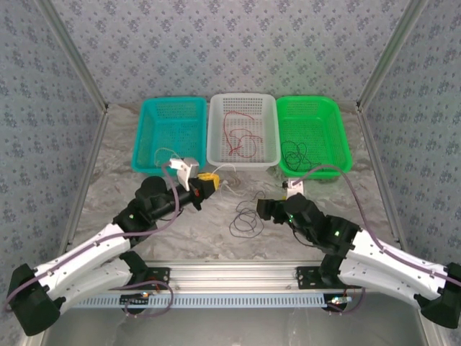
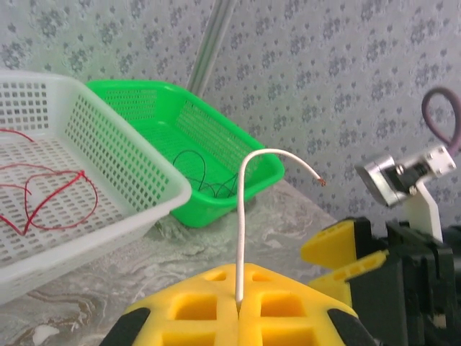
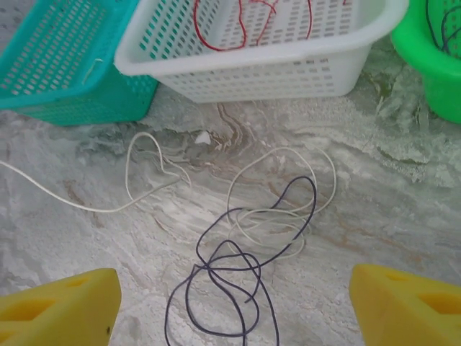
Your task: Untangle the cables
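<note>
The left gripper (image 2: 238,311) is shut on the white cable (image 2: 240,216), whose free end arches up out of the jaws. The right gripper (image 3: 230,303) hangs wide open, holding nothing, above the table (image 3: 403,216), where the rest of the white cable lies looped with a dark cable (image 3: 209,268).

The two cross in several places. Whether they are threaded through each other or only overlaid is hard to judge from here.

If threaded, a pull from the left would likely tighten the knot or drag the dark cable along. The thin wire might also slip from the shut jaws. The right jaws could close on both strands at once.

A red cable (image 1: 238,133) lies in the white basket (image 1: 241,163), and a black one (image 1: 295,155) in the green basket (image 1: 338,137).
</note>
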{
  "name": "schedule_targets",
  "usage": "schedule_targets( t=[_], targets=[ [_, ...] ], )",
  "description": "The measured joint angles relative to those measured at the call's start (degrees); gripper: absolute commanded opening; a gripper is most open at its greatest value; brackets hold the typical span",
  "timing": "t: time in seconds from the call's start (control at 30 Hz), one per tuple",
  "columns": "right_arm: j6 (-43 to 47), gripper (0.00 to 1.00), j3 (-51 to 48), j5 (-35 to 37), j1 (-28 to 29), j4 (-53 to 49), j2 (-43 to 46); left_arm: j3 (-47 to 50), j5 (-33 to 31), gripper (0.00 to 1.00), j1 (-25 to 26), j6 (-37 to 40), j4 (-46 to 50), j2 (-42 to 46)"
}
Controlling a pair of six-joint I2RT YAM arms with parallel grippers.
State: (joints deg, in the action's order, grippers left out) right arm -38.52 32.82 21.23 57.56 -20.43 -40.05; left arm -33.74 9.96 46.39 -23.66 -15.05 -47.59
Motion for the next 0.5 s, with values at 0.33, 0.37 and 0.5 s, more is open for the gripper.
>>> schedule_targets(
  t=[0.33,0.37,0.5],
  targets=[
    [18.05,1.00,0.76,3.34,8.15,13.62,-9.70,-6.34,-1.03,0.01,0.02,-3.80,0.63,-2.93],
    [19.43,1.00,1.18,4.22,8.22,14.67,-11.41,-6.78,-1.03,0.01,0.02,-4.09,0.94,-3.17],
    [24.61,1.00,3.72,8.96,8.22,18.84,-17.68,-8.15,-1.01,0.01,0.13,-4.59,2.23,-3.56]
  ],
)
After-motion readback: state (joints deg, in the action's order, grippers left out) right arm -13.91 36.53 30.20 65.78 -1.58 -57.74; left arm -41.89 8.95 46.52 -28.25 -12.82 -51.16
